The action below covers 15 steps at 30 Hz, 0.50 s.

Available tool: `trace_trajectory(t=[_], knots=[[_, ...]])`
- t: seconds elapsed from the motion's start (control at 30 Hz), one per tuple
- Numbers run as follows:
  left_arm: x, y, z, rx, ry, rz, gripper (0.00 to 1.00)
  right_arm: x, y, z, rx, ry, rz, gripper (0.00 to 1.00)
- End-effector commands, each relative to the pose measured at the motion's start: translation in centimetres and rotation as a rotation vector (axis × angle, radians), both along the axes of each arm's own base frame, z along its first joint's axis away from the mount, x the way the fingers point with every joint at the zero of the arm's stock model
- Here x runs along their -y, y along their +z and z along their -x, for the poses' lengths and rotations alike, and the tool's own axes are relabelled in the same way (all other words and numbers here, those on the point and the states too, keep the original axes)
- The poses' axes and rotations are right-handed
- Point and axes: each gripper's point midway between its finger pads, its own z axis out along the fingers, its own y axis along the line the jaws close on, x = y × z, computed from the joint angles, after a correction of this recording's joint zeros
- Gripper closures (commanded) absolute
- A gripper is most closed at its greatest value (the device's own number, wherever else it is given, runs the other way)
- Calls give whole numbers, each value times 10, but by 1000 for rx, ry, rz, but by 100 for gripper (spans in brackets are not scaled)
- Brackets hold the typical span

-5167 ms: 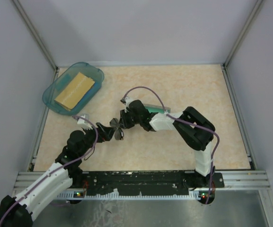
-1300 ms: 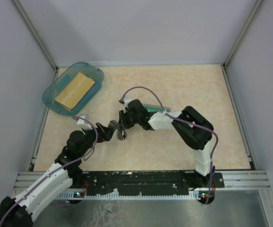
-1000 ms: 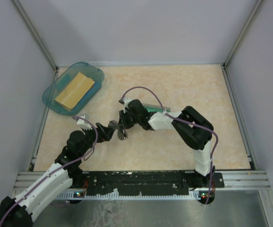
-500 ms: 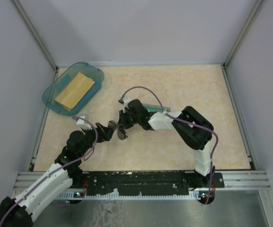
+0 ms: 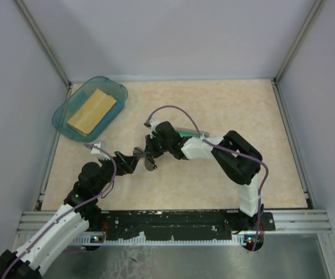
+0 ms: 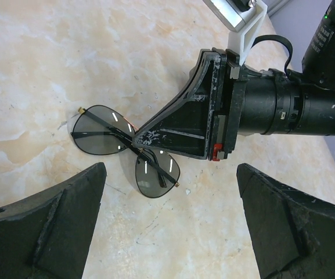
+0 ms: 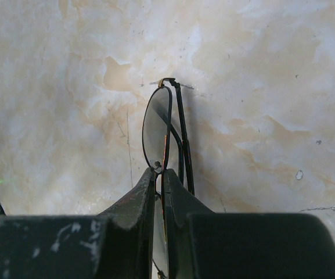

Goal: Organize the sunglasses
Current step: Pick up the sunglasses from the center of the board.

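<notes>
The sunglasses (image 6: 103, 132), thin dark wire frames with greyish lenses and folded temple arms, sit low at the table in the middle of the workspace (image 5: 146, 158). My right gripper (image 7: 162, 172) is shut on their bridge, one lens (image 7: 157, 129) sticking out past the fingertips. In the left wrist view this right gripper (image 6: 139, 138) comes in from the right, its tip at the bridge. My left gripper (image 6: 170, 224) stands wide open just short of the sunglasses with nothing between its fingers (image 6: 45, 232). From above, the left gripper (image 5: 126, 162) is left of the sunglasses.
A blue translucent tray (image 5: 112, 88) holding a tan block (image 5: 92, 110) sits at the far left corner. A green-lined case (image 5: 188, 133) shows partly behind the right arm. Grey walls enclose the table on three sides.
The right gripper has closed on the sunglasses' bridge and turned them slightly. The left arm has barely moved, still open.
</notes>
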Motion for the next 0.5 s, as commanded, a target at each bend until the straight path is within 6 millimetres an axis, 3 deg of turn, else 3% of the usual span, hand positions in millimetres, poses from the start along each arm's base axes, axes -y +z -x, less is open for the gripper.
trace_trajectory(t=[0.0,0.47], knots=[[-1,18,0,34,4,3,0,-3,22,-5,84,-5,20,100],[-2,23,3,42,1,13,0,-1,22,0,171,-31,112,100]])
